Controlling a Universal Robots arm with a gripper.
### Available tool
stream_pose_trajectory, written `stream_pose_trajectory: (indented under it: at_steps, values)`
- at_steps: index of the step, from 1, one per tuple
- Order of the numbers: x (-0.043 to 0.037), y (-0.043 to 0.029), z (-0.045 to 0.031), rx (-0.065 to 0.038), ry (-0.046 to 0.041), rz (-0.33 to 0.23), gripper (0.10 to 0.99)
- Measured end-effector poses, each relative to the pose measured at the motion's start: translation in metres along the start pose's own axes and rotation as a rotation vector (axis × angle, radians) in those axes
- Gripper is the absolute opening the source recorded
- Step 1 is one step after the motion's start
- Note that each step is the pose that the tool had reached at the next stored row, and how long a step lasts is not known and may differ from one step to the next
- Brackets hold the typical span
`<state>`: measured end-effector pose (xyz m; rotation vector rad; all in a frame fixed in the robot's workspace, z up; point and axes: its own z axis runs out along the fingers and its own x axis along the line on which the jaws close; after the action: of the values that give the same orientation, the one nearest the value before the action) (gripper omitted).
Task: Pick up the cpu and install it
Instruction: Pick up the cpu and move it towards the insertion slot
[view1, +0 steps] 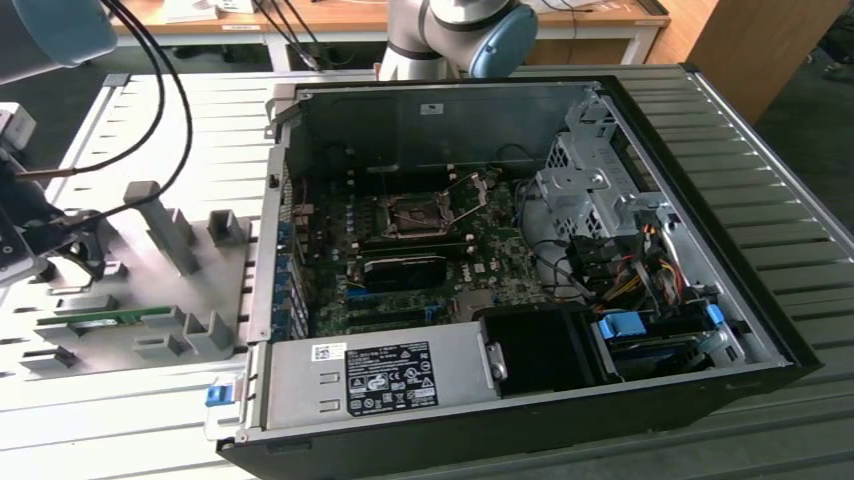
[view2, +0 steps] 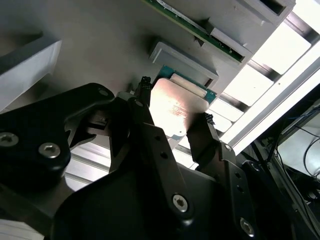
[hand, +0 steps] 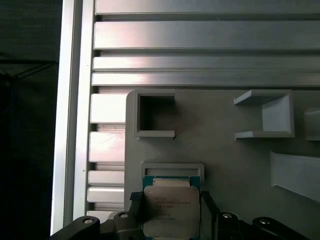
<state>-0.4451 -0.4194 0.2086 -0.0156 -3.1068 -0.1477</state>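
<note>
The gripper was closed on the cpu, its fingers still wide apart against two opposite edges. The cpu lay near an edge of the grey fixture plate, butted against a low stop, with U-shaped brackets nearby. Its lid bore faint, illegible print. The open computer case, carrying a white label, stood apart on the ribbed table.

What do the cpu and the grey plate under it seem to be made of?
The cpu: silvery metal lid, satin, bright glare in the second wrist view, over a thin green rim, likely circuit board. The grey plate: matte, even colour, raised brackets in one piece; probably plastic, possibly painted metal.
</note>
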Motion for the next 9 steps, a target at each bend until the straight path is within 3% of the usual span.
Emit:
stream_pose_trajectory:
  at_steps: [9]
  values:
    - [0.0001, 0.0004, -0.0037, 0.0, -0.0001, 0.0, 0.541]
